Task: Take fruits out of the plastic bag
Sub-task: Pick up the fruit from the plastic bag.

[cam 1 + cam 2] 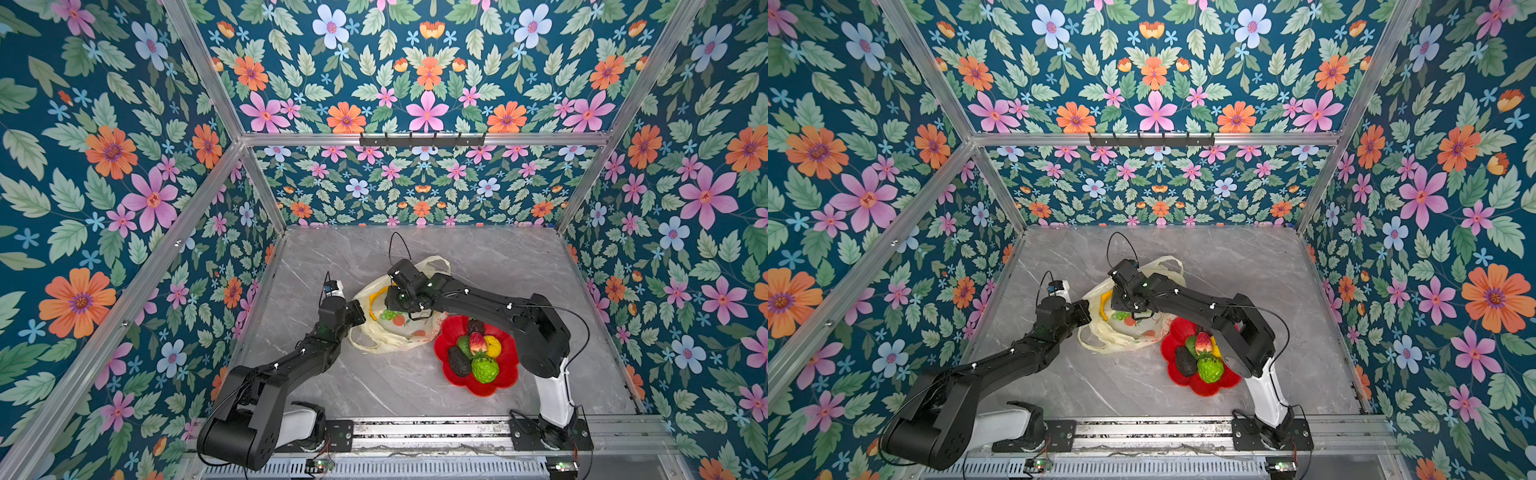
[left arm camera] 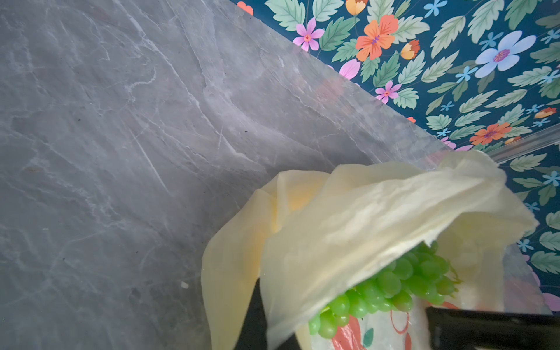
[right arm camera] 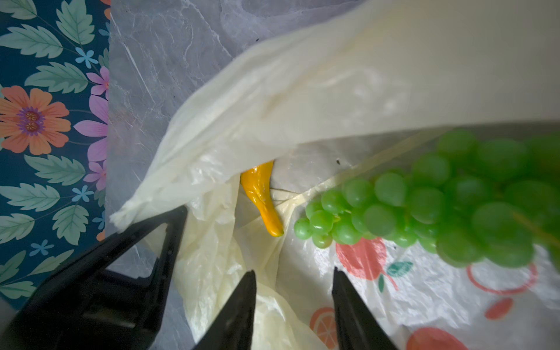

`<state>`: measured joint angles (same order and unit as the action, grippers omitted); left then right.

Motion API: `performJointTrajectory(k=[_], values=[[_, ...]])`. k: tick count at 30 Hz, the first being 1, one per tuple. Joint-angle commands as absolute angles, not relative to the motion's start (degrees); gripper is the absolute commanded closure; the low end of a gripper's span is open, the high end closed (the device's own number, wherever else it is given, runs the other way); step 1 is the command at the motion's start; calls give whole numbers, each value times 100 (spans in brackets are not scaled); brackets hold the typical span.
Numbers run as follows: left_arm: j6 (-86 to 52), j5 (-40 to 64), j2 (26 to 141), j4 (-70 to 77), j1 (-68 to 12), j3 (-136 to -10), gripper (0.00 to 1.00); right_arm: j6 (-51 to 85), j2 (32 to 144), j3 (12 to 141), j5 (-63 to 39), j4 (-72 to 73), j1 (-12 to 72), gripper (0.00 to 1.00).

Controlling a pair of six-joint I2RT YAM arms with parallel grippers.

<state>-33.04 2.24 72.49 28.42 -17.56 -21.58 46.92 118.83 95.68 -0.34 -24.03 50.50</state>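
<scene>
Over the grey marble table (image 1: 407,386) we see the plastic bag (image 1: 386,338) lying open between the arms. The left gripper (image 1: 360,312) has its jaws pressed together on the bag's rim. The right gripper (image 3: 292,275), jaws spread and empty, sits in the bag's mouth near the yellow banana (image 3: 262,200) and green grape bunch (image 3: 424,206). Just beside the bag, the red dish (image 1: 508,372) holds a strawberry (image 1: 478,344) and a dark avocado (image 1: 458,361).
</scene>
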Motion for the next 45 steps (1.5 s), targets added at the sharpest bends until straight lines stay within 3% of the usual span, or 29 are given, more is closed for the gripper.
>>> performJointTrajectory(k=[1,9,14,31,38,45], values=[[-3411,111,7130,3082,-1749,-2080,100,4814,12210,9895,31,-2321,5076,57],[-3445,97,7048,3094,-1749,-2036,100,5199,12954,10484,22,-2110,5102,56],[-3479,197,7075,3146,-1751,-2033,100,5355,13170,10563,95,-1807,5119,49],[-3489,299,7023,3272,-1818,-1991,100,5689,14215,12142,525,-2794,5110,39],[-3464,240,7019,3261,-1830,-1986,100,5562,14756,13143,803,-3641,5113,41],[-3415,99,6965,3129,-1831,-2025,100,5385,14361,12573,954,-3474,5145,55]])
